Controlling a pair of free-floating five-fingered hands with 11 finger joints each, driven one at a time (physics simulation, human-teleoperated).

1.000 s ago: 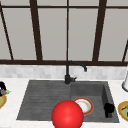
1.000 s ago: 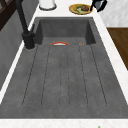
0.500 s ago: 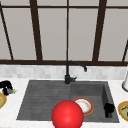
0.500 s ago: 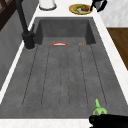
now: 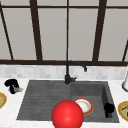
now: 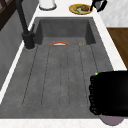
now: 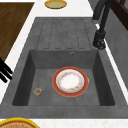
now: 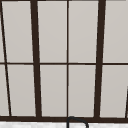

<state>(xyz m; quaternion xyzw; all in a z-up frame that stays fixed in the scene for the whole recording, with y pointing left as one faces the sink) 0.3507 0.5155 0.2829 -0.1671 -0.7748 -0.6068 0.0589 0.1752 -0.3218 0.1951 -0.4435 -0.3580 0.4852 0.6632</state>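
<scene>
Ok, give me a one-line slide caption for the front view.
Left hand holds a purple, green-tipped object left of the sink; right hand hovers beside the red-rimmed plate.

A round red-rimmed white plate (image 5: 83,106) is lying in the dark grey stone sink (image 5: 45,100), before the black curved tap (image 5: 68,75), right of the ribbed drainer.
</scene>
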